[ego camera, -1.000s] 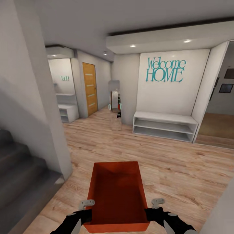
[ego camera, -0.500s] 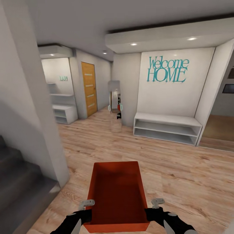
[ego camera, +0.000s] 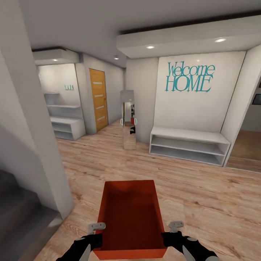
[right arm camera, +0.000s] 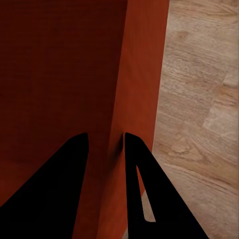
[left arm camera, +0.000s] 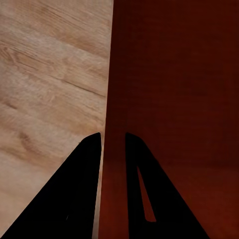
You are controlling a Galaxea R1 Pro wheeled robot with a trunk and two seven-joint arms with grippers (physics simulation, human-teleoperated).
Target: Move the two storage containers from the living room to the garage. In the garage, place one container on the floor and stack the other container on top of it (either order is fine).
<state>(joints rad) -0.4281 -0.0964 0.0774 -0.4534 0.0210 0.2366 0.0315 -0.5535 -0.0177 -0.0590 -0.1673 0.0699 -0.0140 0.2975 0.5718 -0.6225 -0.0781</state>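
An orange-red topless storage container hangs in front of me over the light wood-plank floor, carried level between both arms. My left gripper is shut on its left wall, one finger outside and one inside, with the container wall between them. My right gripper is shut on the right wall in the same way. The second container, the garage and its concrete floor are out of view.
A pale pillar and dark stairs stand close on my left. Ahead are a standing mirror, a white low shelf bench under the "Welcome HOME" lettering, a wooden door, and open plank floor.
The whole view has shifted: the camera has moved forward and turned slightly, so the pillar and stairs slid left. The container stays gripped the same way between both grippers.
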